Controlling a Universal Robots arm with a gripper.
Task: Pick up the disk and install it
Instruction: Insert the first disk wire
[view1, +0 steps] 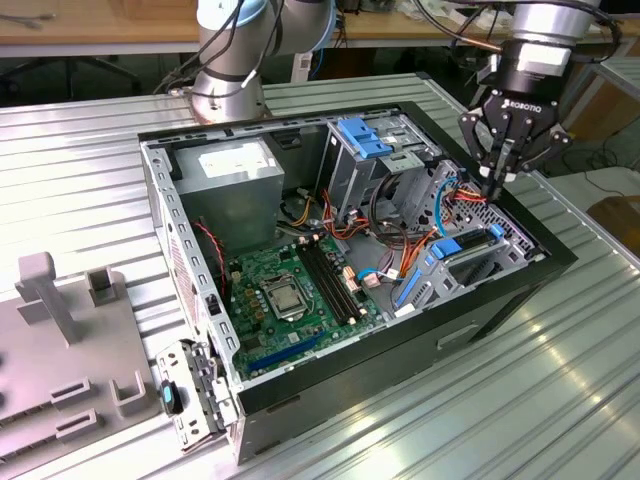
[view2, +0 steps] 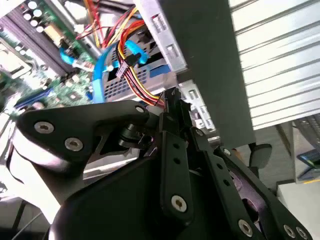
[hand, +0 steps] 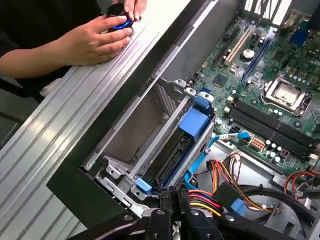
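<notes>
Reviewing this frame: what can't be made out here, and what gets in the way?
- First wrist view: how far the disk sits in the metal cage; blue rails and the cage frame cover most of it.
- First wrist view: the black-and-blue object; a person's hand covers it.
- Second wrist view: whether the gripper touches anything; its own body blocks the view.

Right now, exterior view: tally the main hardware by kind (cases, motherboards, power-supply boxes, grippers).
Computer case: 1
Motherboard: 1
Power-supply box: 1
Gripper: 1
Total: 4
</notes>
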